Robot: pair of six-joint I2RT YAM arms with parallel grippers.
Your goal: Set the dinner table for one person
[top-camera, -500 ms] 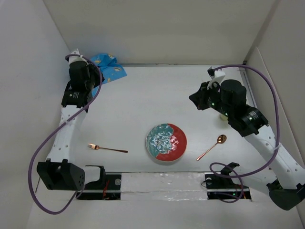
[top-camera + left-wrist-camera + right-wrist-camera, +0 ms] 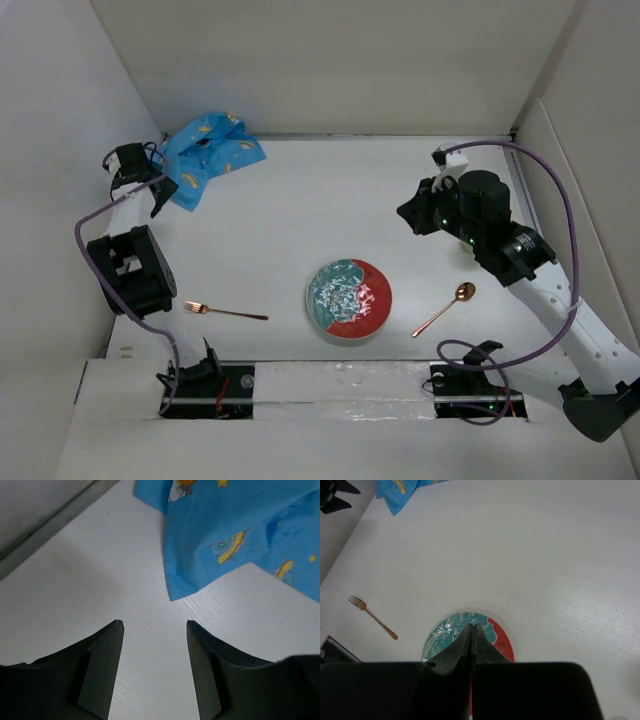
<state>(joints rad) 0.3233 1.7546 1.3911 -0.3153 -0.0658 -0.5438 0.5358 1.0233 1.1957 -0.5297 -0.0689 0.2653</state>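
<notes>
One big item first: dinner table [image 2: 290, 220], plain matte white, flat, no markings apart from a faint grain in the wrist views. It fills the floor of the white-walled enclosure. In the top view its long axis runs left-right, and the near edge sits along my arm bases.

Placemat [image 2: 210, 148]: blue, yellow cartoon print, rumpled, not laid flat. It's in the far-left corner of the table, against the back wall.

Plate [image 2: 348, 298]: round, teal and red pattern, near the front edge, roughly centre.

Left gripper [image 2: 155, 625]: jaws apart, nothing between them, low over bare table just short of the placemat's near corner.

Right gripper [image 2: 471, 627]: fingers pressed together, holding nothing, up off the table on the right side. In its wrist view the tips line up over the plate.

Fork [image 2: 226, 311]: copper colour, left of the plate, apart from it, tines pointing left.

Spoon [image 2: 444, 308]: copper too, right of the plate, apart from it, lying diagonal with the bowl at the far-right end.
</notes>
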